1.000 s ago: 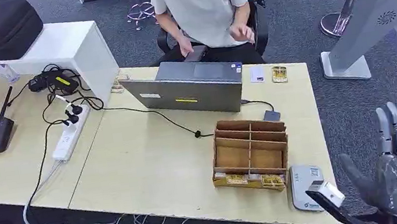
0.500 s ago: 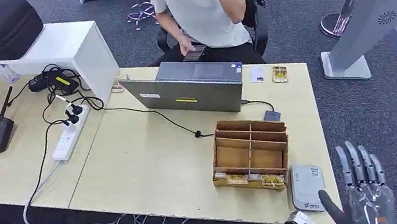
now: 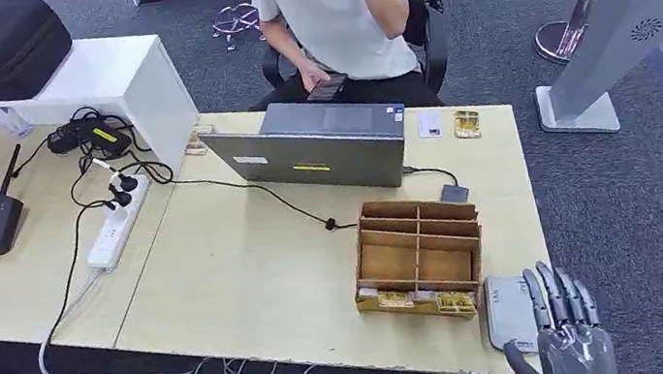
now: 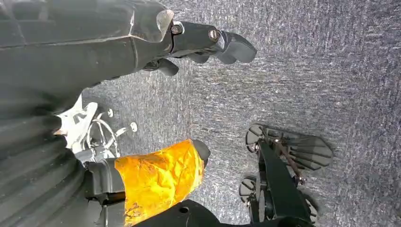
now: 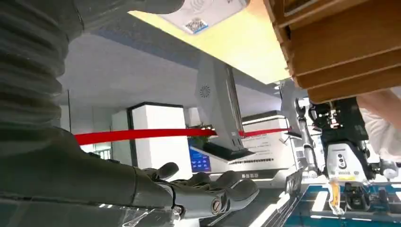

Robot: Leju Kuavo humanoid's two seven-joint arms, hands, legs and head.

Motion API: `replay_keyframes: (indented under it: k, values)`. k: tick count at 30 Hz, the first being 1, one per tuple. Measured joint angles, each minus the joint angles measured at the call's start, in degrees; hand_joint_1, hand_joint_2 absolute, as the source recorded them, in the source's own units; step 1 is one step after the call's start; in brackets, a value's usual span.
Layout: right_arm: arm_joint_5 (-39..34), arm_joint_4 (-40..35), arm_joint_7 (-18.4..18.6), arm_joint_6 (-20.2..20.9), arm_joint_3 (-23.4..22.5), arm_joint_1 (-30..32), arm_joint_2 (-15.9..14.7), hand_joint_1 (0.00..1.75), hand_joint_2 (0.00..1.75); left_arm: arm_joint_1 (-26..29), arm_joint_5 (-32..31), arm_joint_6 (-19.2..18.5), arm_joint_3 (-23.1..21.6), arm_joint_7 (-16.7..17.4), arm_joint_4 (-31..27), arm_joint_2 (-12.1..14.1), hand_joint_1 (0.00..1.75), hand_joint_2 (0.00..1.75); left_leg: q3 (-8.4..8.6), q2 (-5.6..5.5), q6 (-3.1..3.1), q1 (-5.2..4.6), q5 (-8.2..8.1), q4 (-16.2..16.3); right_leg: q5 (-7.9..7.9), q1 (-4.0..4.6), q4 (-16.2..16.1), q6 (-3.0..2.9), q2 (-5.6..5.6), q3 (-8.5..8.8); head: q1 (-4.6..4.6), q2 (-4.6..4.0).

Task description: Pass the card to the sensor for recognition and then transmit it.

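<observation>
Nothing done yet, I judge: right hand [image 3: 569,335] hovers at worktop [image 3: 252,276] near right corner, fingers spread, holding nothing. Sensor [image 3: 510,314] lies beside wooden rack [image 3: 421,258]; cards [image 3: 419,301] sit in rack's front slots. Pick, scan, handover remain. Left wrist view adds left hand [image 4: 208,45], hanging over carpet, fingers apart, nothing held.

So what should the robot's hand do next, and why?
Probably move the right hand over to the yellow cards at the front of the wooden box. The hand holds nothing, fingers apart, right beside the grey sensor, so it likely needs to pick up a card first.
</observation>
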Motion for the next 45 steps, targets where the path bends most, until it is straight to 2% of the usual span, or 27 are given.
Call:
replay_keyframes:
  k: [7, 21, 27, 36, 45]
  values:
    - [-0.6, 3.4, 0.6, -0.8, 2.8, -1.3, 0.0, 0.00, 1.75, 0.0, -0.1, 0.0, 0.0, 0.0, 0.0, 0.0, 0.00, 1.75, 0.01, 0.00, 0.00, 0.00, 0.00, 0.0, 0.00, 0.00, 0.0, 0.00, 0.00, 0.00, 0.00, 0.00]
    - [-0.9, 8.4, 1.0, -1.5, 5.5, -3.9, 0.3, 0.00, 1.75, -0.1, -0.3, -0.5, 0.0, -0.5, 0.0, 0.0, 0.00, 1.75, 0.01, 0.01, 0.00, 0.00, 0.00, 0.0, 0.00, 0.00, 0.0, 0.00, 0.01, 0.01, 0.00, 0.00]
    - [2.2, 13.5, 3.6, -4.6, 6.8, -6.8, 0.6, 0.00, 1.75, -0.1, -0.5, -1.2, 0.0, -0.9, 0.0, 0.0, 0.00, 1.75, 0.02, 0.02, -0.01, 0.00, 0.01, 0.0, 0.01, 0.00, 0.0, 0.00, 0.01, 0.02, 0.00, 0.00]
    - [7.5, 21.6, 6.3, -7.7, 6.8, -11.0, 0.7, 0.00, 1.75, -0.3, -1.2, -1.6, 0.0, -1.2, 0.0, 0.0, 0.00, 1.75, 0.04, 0.02, 0.00, -0.01, 0.01, 0.0, 0.01, 0.00, 0.0, -0.01, 0.02, 0.03, 0.00, 0.00]
    - [7.7, 27.0, 5.9, -8.5, 6.0, -14.1, 2.2, 0.00, 1.75, -0.3, -1.8, -1.6, 0.0, -1.2, 0.0, 0.0, 0.00, 1.75, 0.04, 0.02, -0.01, 0.00, 0.01, 0.0, 0.01, 0.00, 0.0, -0.01, 0.02, 0.03, -0.02, 0.00]
